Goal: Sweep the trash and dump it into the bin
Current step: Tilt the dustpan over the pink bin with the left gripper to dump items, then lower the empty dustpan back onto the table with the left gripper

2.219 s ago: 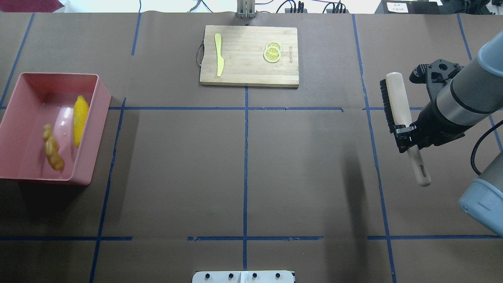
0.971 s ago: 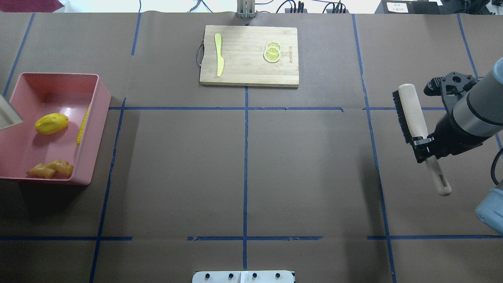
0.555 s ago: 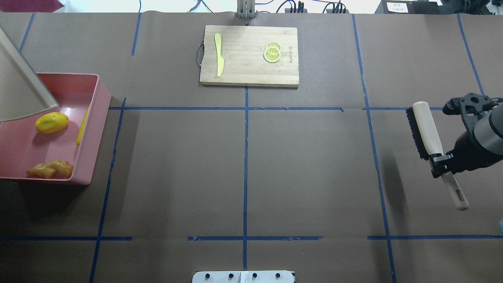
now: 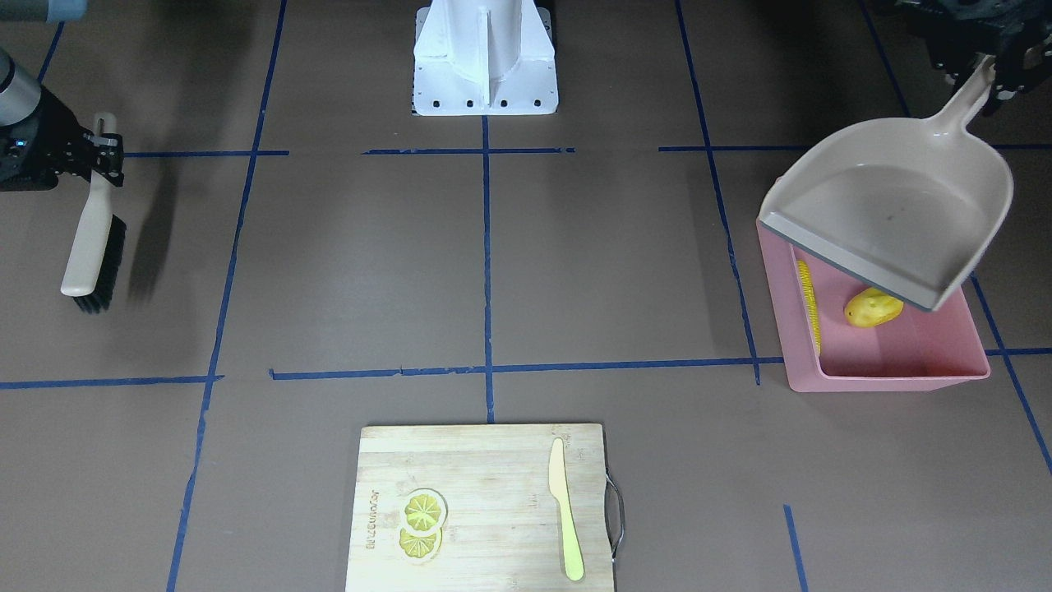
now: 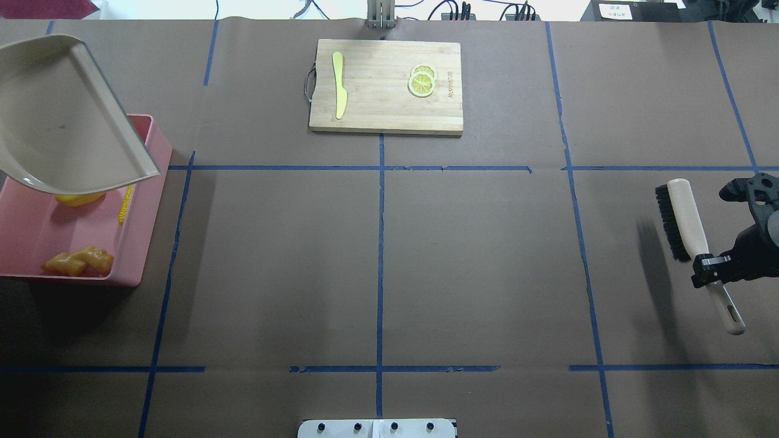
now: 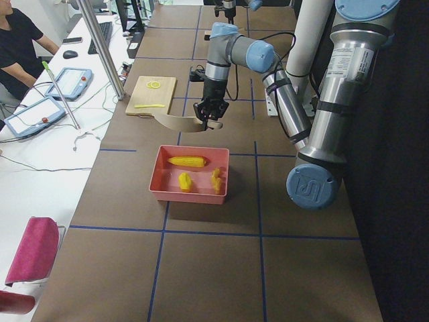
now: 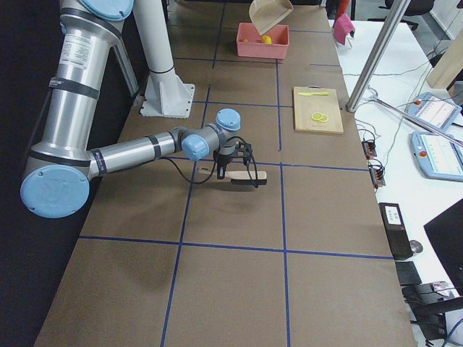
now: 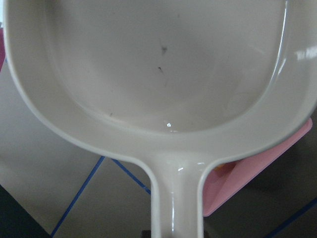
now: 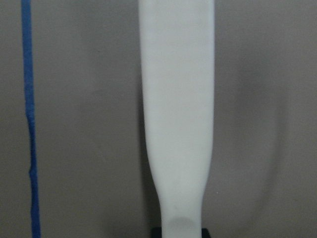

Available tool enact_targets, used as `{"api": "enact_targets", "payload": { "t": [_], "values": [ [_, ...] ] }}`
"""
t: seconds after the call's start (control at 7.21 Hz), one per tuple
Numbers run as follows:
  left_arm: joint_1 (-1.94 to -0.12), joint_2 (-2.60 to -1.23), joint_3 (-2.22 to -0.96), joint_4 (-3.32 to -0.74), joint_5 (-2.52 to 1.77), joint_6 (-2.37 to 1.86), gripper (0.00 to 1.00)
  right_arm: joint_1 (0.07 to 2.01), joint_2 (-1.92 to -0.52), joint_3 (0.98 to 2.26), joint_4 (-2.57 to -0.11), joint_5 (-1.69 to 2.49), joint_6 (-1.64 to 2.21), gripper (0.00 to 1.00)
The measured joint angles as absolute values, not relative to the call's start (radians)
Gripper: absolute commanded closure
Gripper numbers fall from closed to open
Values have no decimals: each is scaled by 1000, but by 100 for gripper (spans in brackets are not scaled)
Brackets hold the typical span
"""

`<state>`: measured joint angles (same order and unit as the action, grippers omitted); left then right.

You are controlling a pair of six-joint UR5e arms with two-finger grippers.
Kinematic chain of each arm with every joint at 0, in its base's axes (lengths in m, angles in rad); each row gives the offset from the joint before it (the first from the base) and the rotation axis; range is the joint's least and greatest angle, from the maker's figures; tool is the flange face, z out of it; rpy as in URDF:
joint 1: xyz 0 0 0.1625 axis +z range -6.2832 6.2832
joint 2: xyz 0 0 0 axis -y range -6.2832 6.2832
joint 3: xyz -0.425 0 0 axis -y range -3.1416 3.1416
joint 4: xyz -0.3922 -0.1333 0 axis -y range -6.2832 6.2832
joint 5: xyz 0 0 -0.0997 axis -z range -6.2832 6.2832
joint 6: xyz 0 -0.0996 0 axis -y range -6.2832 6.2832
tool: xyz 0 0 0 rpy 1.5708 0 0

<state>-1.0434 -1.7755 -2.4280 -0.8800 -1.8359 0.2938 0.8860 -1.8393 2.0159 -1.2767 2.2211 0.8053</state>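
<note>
The pink bin [image 5: 146,243] stands at the table's left end. In it lie the corn cob [image 5: 126,204], the potato-like lump [image 5: 79,199], half hidden under the dustpan, and the ginger root [image 5: 79,261]. My left gripper [image 4: 986,62] is shut on the handle of the empty beige dustpan [image 5: 61,121], which hangs tilted above the bin's far end; it also shows in the left wrist view [image 8: 163,74]. My right gripper [image 5: 709,277] is shut on the handle of a white brush [image 5: 684,213] with black bristles, held above the table at the far right.
A wooden cutting board [image 5: 383,115] at the back centre carries a pale yellow knife [image 5: 339,85] and lemon slices [image 5: 422,81]. The robot's white base [image 4: 485,57] stands at the near edge. Blue tape lines cross the brown table.
The trash has settled in the bin. The dustpan has swung in from the left over the bin's far end. The right arm has carried the brush right and toward the robot.
</note>
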Motion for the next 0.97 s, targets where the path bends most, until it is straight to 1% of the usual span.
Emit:
{"api": "enact_targets", "payload": {
  "t": [0.28,0.42,0.55,0.69,0.83,0.97],
  "values": [
    [-996,-1808,-2395,-887,-1845,292,94,892,-1856,1938,-1166,2226,862,98],
    [-984,-1816,-2380,-893,-1847,292,94,892,-1858,1918,-1141,2227,882,98],
    [-974,-1825,-2369,-899,-1848,292,93,893,-1858,1904,-1131,2230,890,91],
    [-964,-1832,-2363,-903,-1849,293,93,893,-1858,1896,-1129,2233,893,70],
    [-955,-1836,-2361,-905,-1850,293,93,892,-1857,1885,-1127,2235,892,52],
    [-949,-1838,-2361,-911,-1856,295,93,891,-1855,1869,-1127,2236,887,38]
  ]
}}
